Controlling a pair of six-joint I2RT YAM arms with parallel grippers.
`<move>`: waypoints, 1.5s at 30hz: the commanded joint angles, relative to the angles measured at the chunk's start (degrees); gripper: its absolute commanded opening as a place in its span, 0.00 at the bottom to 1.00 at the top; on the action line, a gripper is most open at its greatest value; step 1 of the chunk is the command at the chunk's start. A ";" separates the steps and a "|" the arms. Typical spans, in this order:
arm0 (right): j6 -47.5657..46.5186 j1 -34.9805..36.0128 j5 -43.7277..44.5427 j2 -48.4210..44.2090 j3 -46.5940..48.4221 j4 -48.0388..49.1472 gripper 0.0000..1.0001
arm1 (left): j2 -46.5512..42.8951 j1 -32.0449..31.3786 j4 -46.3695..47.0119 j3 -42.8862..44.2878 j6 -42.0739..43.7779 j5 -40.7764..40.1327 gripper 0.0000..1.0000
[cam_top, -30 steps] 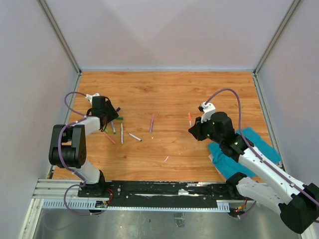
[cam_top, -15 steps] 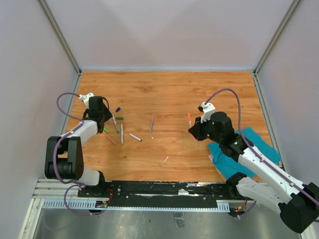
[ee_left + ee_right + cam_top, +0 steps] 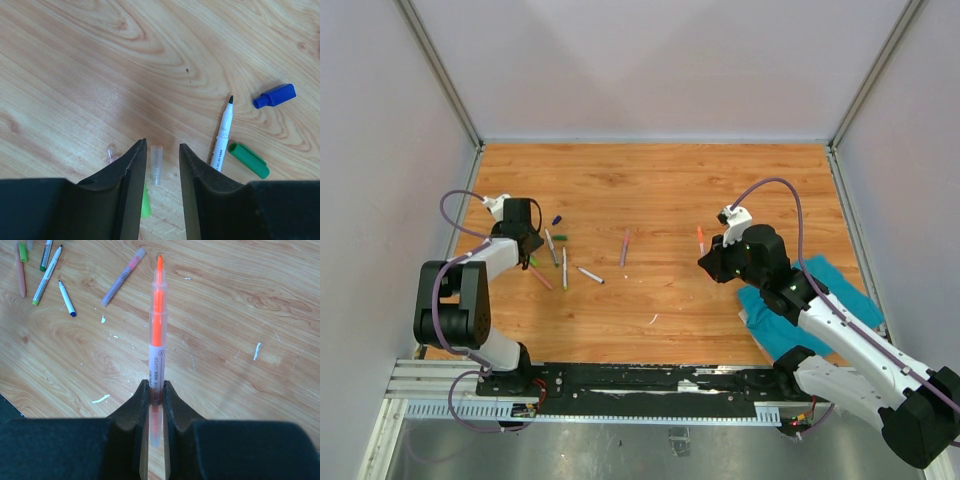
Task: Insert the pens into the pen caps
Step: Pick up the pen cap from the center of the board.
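- The pens and caps are light, thin and made of hard plastic. They are smooth and round, so I think they can roll or slip on the tabletop.
- A pen is best held around its barrel, with the tip left free. A cap is tiny, so pinch it across its sides and leave the open end bare.
- The right fingers are closed tight on the orange pen. They hold its back end, and the bare orange tip points away from them.
- The left fingers are part way open, low over the wood. A small clear cap lies between them. There is a gap on each side, so they do not touch it yet.
- Near them lie a white pen with a black tip, a green cap just beside it, and a blue cap a bit further off.
- I think the clear cap could pop out sideways if it is squeezed off centre.
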 commanded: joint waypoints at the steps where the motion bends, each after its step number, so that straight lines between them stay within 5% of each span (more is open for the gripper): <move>1: -0.01 -0.62 0.02 -0.13 0.90 -0.83 0.01 | 1.10 0.41 0.34 1.74 -0.13 -0.92 0.37; 21: 0.05 -0.63 0.00 -0.57 0.59 -1.08 0.01 | 3.68 0.39 -1.14 2.68 0.40 -0.78 0.31; 34: 0.06 -0.58 0.63 -1.04 0.19 -1.27 0.01 | 3.09 0.37 -0.61 2.24 0.66 0.48 0.14; 45: 0.23 -0.63 0.29 -1.11 0.51 -1.39 0.01 | -3.02 -1.55 0.40 2.97 2.73 6.01 0.16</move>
